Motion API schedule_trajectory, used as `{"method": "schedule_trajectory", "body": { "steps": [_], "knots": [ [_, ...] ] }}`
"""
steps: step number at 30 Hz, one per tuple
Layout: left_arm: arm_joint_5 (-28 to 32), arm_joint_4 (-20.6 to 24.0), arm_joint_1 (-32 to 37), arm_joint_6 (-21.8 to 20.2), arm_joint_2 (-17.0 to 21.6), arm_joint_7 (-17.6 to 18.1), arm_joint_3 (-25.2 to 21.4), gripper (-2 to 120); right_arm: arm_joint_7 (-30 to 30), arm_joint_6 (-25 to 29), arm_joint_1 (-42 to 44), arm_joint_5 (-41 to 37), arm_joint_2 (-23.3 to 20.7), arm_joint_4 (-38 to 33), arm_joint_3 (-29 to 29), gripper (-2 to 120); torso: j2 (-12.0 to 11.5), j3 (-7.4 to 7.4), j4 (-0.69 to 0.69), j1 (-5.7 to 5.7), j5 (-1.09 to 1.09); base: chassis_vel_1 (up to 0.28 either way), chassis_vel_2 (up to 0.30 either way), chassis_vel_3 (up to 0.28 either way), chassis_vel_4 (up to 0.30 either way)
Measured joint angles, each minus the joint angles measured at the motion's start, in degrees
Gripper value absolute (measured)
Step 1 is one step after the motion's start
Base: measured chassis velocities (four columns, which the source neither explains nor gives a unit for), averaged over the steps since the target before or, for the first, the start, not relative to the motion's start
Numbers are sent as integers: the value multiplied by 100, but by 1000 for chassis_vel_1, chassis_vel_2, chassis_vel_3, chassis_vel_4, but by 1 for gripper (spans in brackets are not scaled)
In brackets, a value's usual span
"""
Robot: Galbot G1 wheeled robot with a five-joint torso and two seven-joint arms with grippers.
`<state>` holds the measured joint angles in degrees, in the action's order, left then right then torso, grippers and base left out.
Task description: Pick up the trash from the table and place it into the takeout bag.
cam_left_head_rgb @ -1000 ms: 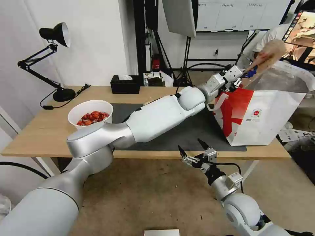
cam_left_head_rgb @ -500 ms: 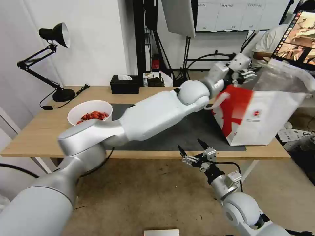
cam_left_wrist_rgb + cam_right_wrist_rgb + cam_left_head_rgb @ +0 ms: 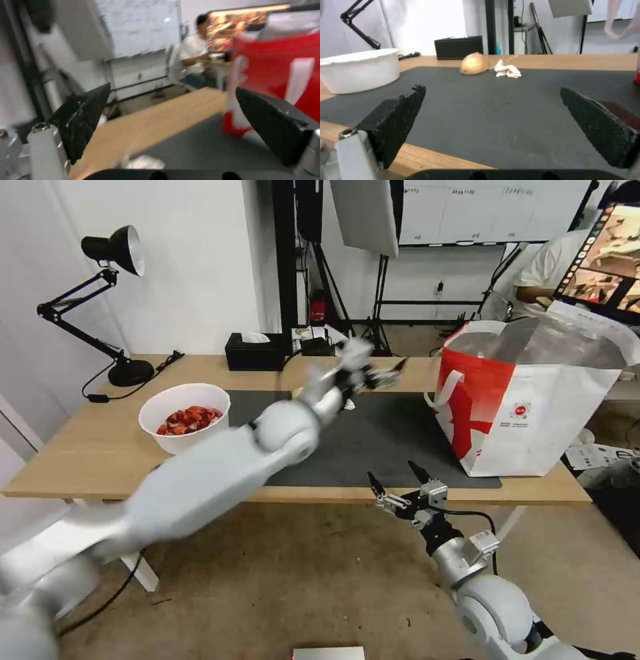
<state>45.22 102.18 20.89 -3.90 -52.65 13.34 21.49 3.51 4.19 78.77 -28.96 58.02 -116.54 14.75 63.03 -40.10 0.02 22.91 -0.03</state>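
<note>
The takeout bag (image 3: 533,407), white and red with foil lining, stands open at the right end of the table (image 3: 80,460). My left gripper (image 3: 388,371) hovers open and empty over the back of the dark mat (image 3: 393,440), left of the bag (image 3: 280,72); the bag's red side is beyond its right finger. A white bowl of red shells (image 3: 185,417) sits at the mat's left edge. The beige lump in its clear bag (image 3: 474,63) and a crumpled white tissue (image 3: 507,70) lie at the mat's far side. My right gripper (image 3: 400,490) hangs open just above the table's front edge.
A black tissue box (image 3: 253,352) stands at the table's back edge, and a black desk lamp (image 3: 113,313) at its back left corner. A person sits at a screen behind the bag. Bare floor lies in front of the table.
My left arm has swung back from above the bag's mouth to over the mat. The clear item it held above the bag is gone from its fingers. The right arm stays put.
</note>
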Motion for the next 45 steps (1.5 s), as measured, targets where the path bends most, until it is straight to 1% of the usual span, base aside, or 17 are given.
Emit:
{"method": "schedule_trajectory", "body": {
  "steps": [1,2,6,7,8,10,11,13,14,17,18,20,22,23,26,31,45],
  "knots": [
    [-80,208,438,1,194,-19,-339,100,11,0,-7,-1,-1,-1,-5,100,0,0,0,0,-1,0,0,0,0],
    [-80,208,438,1,194,-19,-339,100,11,0,-7,-1,-1,-1,-5,100,0,0,0,0,-1,0,0,0,0],
    [-434,626,1898,102,659,-220,-1427,100,78,-16,-67,-1,-14,-16,-55,100,0,0,-4,0,2,0,0,0,0],
    [-434,626,1898,102,659,-220,-1427,100,78,-16,-67,-1,-14,-16,-55,100,0,0,-4,0,2,0,0,0,0],
    [-530,778,2407,120,750,-256,-1867,100,94,-34,-129,-3,-31,-12,-107,100,0,0,-4,0,2,0,0,0,0],
    [-683,953,3122,166,771,-169,-2429,100,146,-53,-131,5,-43,-36,-107,100,0,1,5,0,4,0,0,0,0],
    [-683,953,3122,166,771,-169,-2429,100,146,-53,-131,5,-43,-36,-107,100,0,1,5,0,4,0,0,0,0],
    [-861,1101,3637,179,663,-112,-2762,100,205,-54,-7,55,-34,-114,-19,100,1,1,-3,-1,0,0,0,0,0],
    [-861,1101,3637,179,663,-112,-2762,100,205,-54,-7,55,-34,-114,-19,100,1,1,-3,-1,0,0,0,0,0],
    [-1260,1389,4545,160,322,15,-3342,100,306,-52,175,284,-31,-241,91,100,1,0,-4,-1,4,0,0,0,0],
    [-1260,1389,4545,160,322,15,-3342,100,306,-52,175,284,-31,-241,91,100,1,0,-4,-1,4,0,0,0,0],
    [-1548,1495,5188,151,36,3,-3760,100,428,-70,308,513,-37,-311,165,100,0,1,-3,-1,4,0,0,0,0],
    [-1908,1526,5861,272,-317,-216,-4193,100,539,-106,519,791,-37,-389,303,100,0,0,0,-1,2,0,0,0,0],
    [-1908,1526,5861,272,-317,-216,-4193,100,539,-106,519,791,-37,-389,303,100,0,0,0,-1,2,0,0,0,0],
    [-2343,1527,6447,563,-680,-500,-4604,100,653,-124,856,1002,43,-462,483,100,1,0,-2,-1,3,0,0,0,0],
    [-2571,1536,6747,714,-873,-644,-4801,100,724,-86,1101,1118,207,-469,556,100,1,0,-2,-1,4,0,0,0,0],
    [-2698,1438,6798,828,-968,-669,-4768,100,747,-34,1304,1312,473,-377,453,100,0,-1,-2,0,4,0,0,0,0]
  ]
}}
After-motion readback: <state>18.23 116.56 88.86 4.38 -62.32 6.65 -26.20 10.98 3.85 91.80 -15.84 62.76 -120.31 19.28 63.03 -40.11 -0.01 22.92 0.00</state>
